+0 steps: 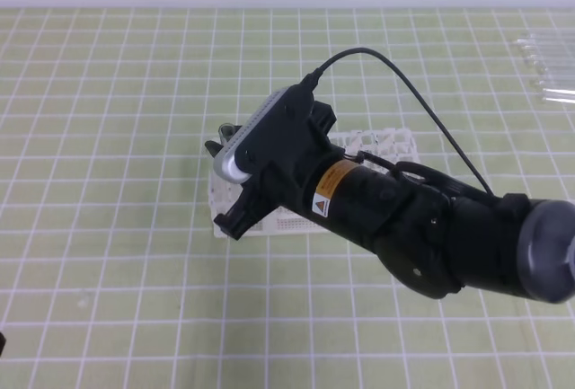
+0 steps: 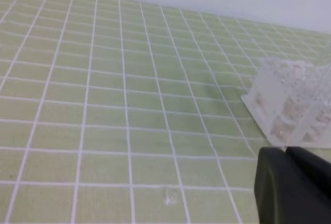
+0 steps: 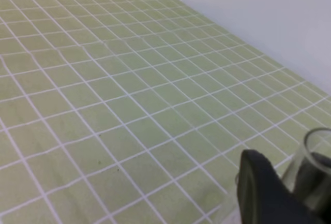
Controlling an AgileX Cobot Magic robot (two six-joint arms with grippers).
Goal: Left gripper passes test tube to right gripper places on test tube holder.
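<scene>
My right gripper (image 1: 221, 186) reaches in from the right and hangs over the left end of the white test tube holder (image 1: 388, 144), hiding much of it. In the right wrist view the clear test tube (image 3: 316, 150), its open rimmed mouth showing, sits between the dark fingers (image 3: 257, 183) of the right gripper (image 3: 292, 184), which is shut on it. In the exterior high view the tube's rimmed end shows at the fingertips. Only a dark sliver of the left gripper (image 1: 2, 344) shows at the lower left edge. Its black finger (image 2: 289, 188) fills the left wrist view's corner, with the holder (image 2: 287, 105) beyond it.
A bundle of other clear tubes (image 1: 550, 58) lies at the far right back of the green gridded mat (image 1: 108, 137). A black cable (image 1: 422, 101) loops above the right arm. A white wall runs behind the mat.
</scene>
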